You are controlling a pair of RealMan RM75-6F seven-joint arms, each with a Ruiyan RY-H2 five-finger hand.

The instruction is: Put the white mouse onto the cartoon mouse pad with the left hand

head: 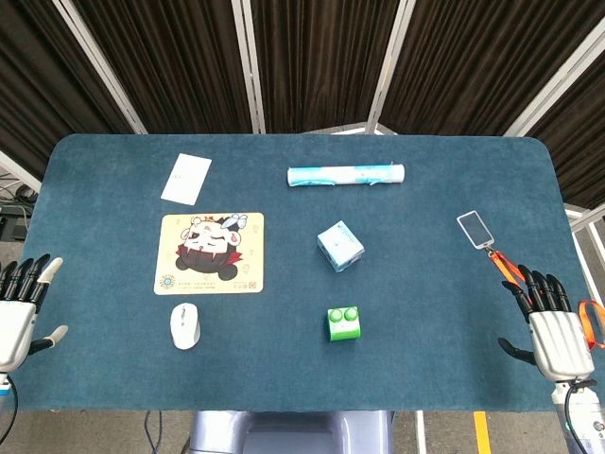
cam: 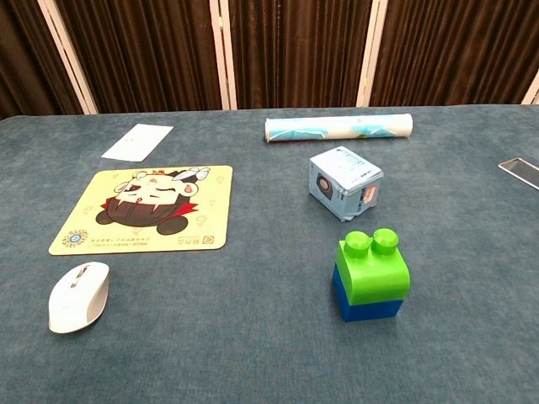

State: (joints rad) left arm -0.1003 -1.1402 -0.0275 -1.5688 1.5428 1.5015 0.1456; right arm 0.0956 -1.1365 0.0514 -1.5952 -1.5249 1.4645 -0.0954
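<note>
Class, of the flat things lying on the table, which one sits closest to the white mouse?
The cartoon mouse pad, just beyond the mouse; the white card and badge lie farther off.

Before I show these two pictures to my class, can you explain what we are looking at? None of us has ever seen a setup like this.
It is a robot with two arms, each ending in a mechanical hand. The head camera looks down on the blue table; the chest camera looks across it. The left hand and right hand wait at the edges, fingers spread, holding nothing. On the table lie a white computer mouse, a yellow cartoon mouse pad, a white card, a rolled paper tube, a small pale-blue box, a green-and-blue toy block and a badge on an orange lanyard.
</note>
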